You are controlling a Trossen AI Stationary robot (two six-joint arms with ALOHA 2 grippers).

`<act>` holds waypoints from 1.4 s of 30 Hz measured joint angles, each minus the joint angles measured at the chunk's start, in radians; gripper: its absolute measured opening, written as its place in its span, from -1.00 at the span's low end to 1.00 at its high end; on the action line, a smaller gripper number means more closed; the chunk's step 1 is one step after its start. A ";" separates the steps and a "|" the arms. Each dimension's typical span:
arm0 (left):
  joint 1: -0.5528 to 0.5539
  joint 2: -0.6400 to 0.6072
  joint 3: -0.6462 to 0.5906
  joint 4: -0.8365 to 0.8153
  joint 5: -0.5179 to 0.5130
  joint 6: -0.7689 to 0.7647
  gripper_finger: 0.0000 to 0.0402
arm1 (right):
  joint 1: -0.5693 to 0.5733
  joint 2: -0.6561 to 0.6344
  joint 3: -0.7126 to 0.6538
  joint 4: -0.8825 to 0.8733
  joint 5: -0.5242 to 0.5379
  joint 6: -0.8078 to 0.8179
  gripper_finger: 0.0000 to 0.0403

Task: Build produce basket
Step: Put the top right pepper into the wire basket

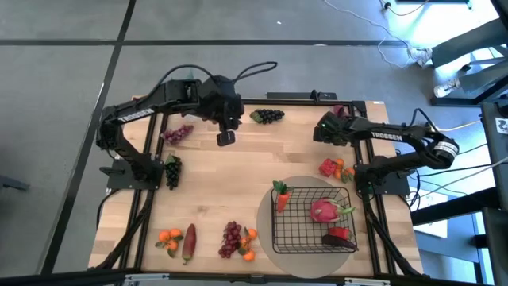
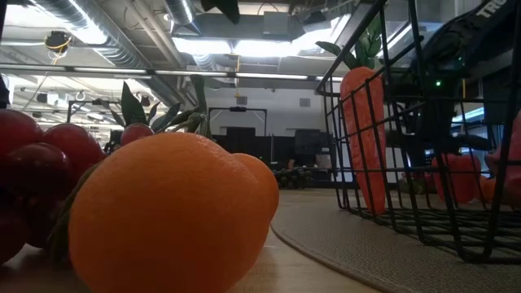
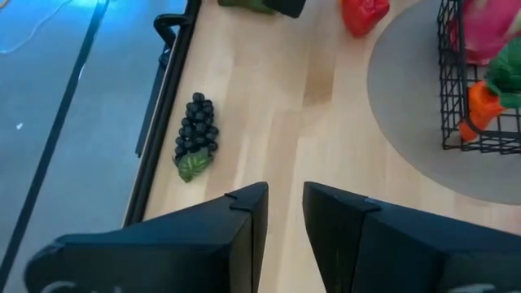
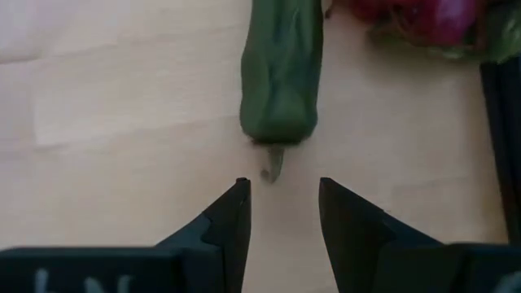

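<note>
The right gripper [image 4: 281,203] hangs at the upper right of the table in the high view, its claw part open and holding nothing, with a green pepper [image 4: 281,69] lying just ahead of the tips, stem toward them. To grip well, I judge it should push forward until the fingers straddle the pepper's body, not the thin stem, then close. The basket [image 1: 313,221] sits on a round grey mat [image 1: 266,218] at lower right and already holds a dragon fruit [image 1: 324,210], a carrot [image 1: 282,196] and a red pepper [image 1: 339,234]. The table's back edge is near this gripper, so room lies toward the centre. The left gripper [image 3: 282,207] hovers upper centre, slightly open and empty, clear of the dark grapes [image 3: 196,134] by the table's rim.
</note>
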 joint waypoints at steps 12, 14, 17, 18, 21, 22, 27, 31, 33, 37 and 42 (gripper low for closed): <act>0.032 0.000 0.000 0.000 0.023 0.009 -0.66 | -0.023 0.150 -0.002 0.098 0.030 -0.033 -0.36; 0.032 0.000 0.000 -0.001 0.024 0.009 -0.66 | -0.023 0.163 0.000 0.105 0.036 -0.036 -0.36; 0.032 0.000 0.000 -0.001 0.023 0.009 -0.66 | -0.023 0.169 0.000 0.112 0.044 -0.072 -0.37; 0.032 0.000 0.000 -0.001 0.023 0.009 -0.66 | -0.023 0.169 0.000 0.113 0.051 -0.080 -0.38; 0.032 0.000 0.000 -0.002 0.023 0.009 -0.66 | -0.023 0.171 -0.001 0.115 0.070 -0.083 -0.49; 0.032 0.000 0.000 -0.002 0.023 0.009 -0.66 | -0.023 0.171 -0.002 0.115 0.075 -0.084 -0.54; 0.032 0.000 0.000 -0.003 0.023 0.030 -0.66 | -0.023 0.171 -0.002 0.122 0.097 -0.088 -0.92; 0.033 0.000 0.000 -0.005 0.023 0.033 -0.66 | -0.016 0.174 0.010 0.103 0.098 -0.124 -0.94; 0.035 0.000 0.000 -0.005 0.023 0.034 -0.66 | -0.004 0.173 0.029 0.079 0.094 -0.154 -0.96; 0.044 0.000 0.000 -0.007 0.023 0.035 -0.66 | 0.024 0.172 0.096 -0.011 0.077 -0.194 -0.97; 0.059 0.000 0.000 -0.007 0.022 0.035 -0.66 | 0.069 0.171 0.213 -0.161 0.025 -0.299 -0.98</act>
